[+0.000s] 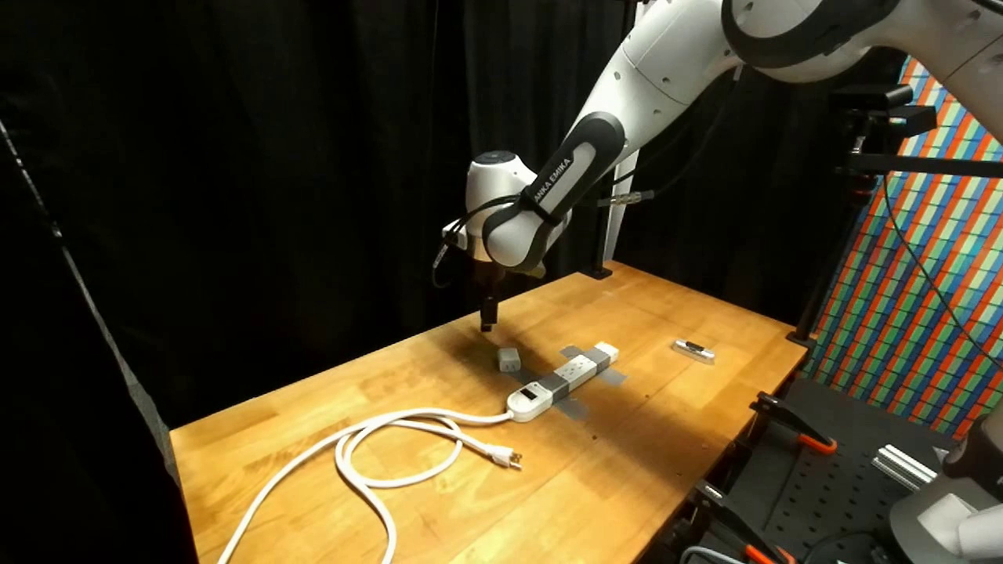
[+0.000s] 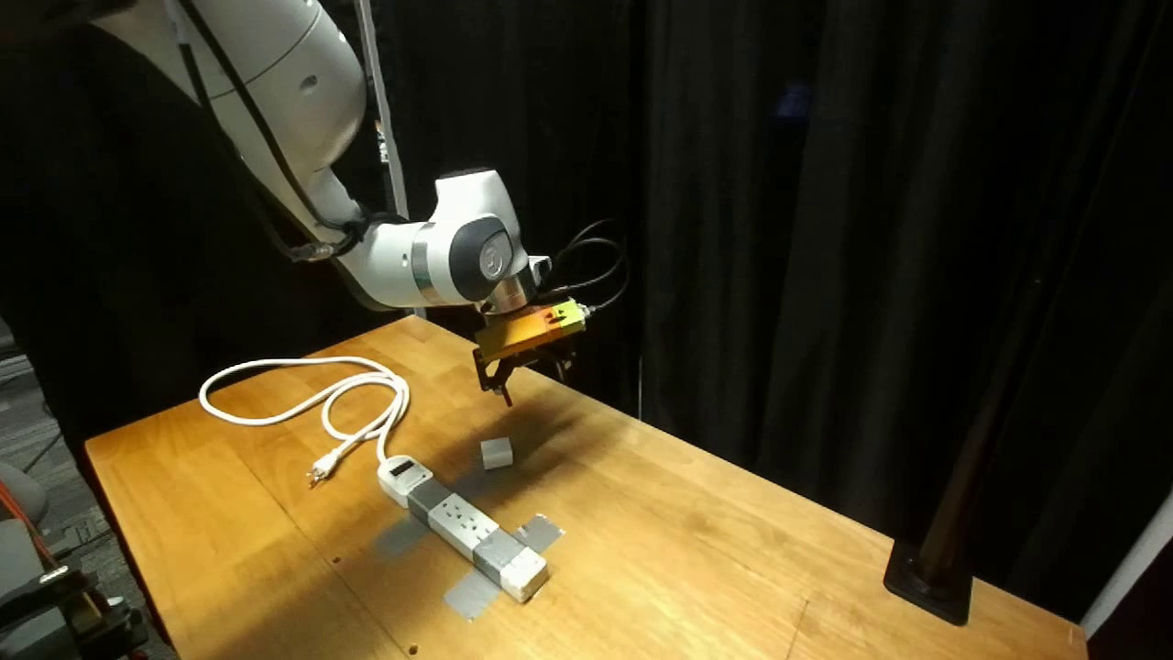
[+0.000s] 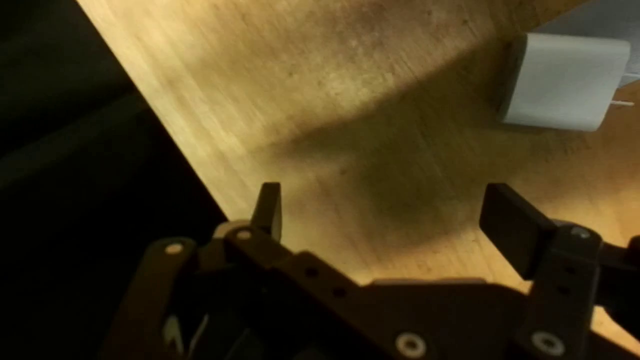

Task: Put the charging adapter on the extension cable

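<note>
Charging adapter (image 3: 565, 82): lying loose on the table (image 2: 733, 568) near an extension cable (image 2: 461, 524) strapped down by 2 grey tape bands (image 2: 499, 550), presumably against sliding. Hovering nearby with gripper (image 3: 384, 210) spread wide, nothing gripped, probably for straddling.
</note>
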### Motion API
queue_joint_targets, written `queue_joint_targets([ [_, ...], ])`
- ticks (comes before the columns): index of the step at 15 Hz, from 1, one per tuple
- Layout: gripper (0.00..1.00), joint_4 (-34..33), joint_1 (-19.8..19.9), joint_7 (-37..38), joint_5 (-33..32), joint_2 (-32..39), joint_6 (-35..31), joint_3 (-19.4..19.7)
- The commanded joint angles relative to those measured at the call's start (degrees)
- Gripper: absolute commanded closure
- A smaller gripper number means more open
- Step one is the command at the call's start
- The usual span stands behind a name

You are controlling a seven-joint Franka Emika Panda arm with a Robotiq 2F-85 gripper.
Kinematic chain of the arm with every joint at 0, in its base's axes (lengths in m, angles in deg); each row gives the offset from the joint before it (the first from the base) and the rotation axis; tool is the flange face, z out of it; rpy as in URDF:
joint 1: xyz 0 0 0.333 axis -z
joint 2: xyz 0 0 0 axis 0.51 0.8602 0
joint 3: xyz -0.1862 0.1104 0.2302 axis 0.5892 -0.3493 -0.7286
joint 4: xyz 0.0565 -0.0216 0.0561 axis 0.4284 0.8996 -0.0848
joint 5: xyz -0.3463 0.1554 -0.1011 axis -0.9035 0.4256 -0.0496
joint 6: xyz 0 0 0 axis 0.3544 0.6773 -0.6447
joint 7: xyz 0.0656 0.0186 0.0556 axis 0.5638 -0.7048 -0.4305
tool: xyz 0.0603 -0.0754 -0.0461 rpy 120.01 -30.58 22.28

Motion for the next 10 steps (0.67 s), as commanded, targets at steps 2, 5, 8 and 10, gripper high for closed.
queue_joint_targets([
  [2, 0.0, 2.5, 5.1, -16.6, 3.7, 1.6, 0.3, -6.8],
  [5, 0.0, 5.0, 7.2, -27.2, 5.7, 0.7, 2.8, -9.6],
  [8, 0.0, 7.2, 8.3, -37.2, 7.4, -0.8, 6.3, -11.1],
  [10, 0.0, 7.0, 8.7, -44.0, 9.2, -1.4, 10.4, -12.0],
])
